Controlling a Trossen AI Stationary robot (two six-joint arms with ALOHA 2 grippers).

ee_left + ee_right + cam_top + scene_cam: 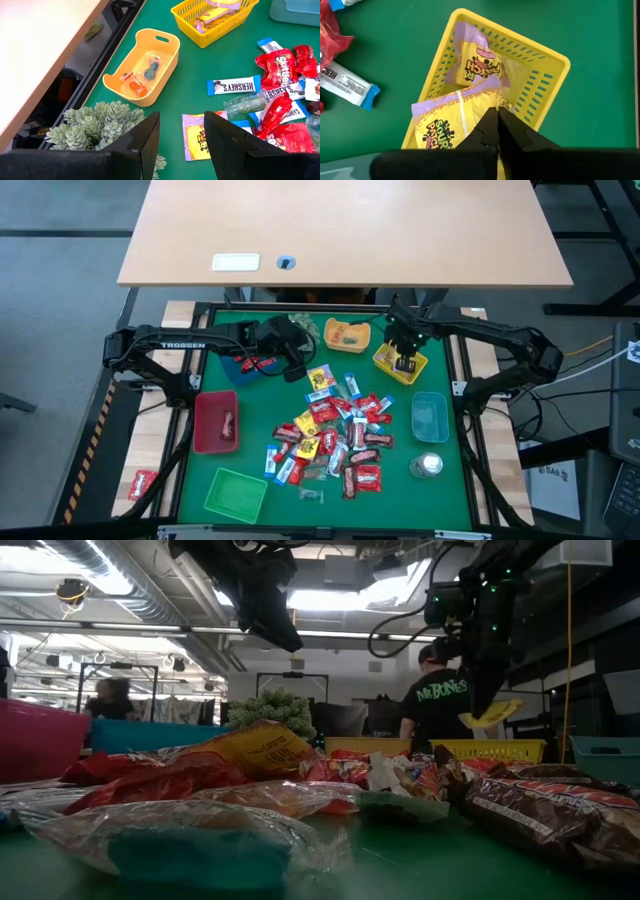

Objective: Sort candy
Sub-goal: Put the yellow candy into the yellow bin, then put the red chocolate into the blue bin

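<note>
The left gripper (181, 145) is hovering open above the plant ball (102, 122), beside the candy (335, 438) pile. The right gripper (497, 131) is pinching a yellow packet (451, 122) over the yellow basket (547, 82); it should release low inside.

A green table (400, 490) carries scattered candy (330, 435) and coloured trays (215, 421).

A spiky plant ball (95, 127) sits beside the orange tray (120, 85).
</note>
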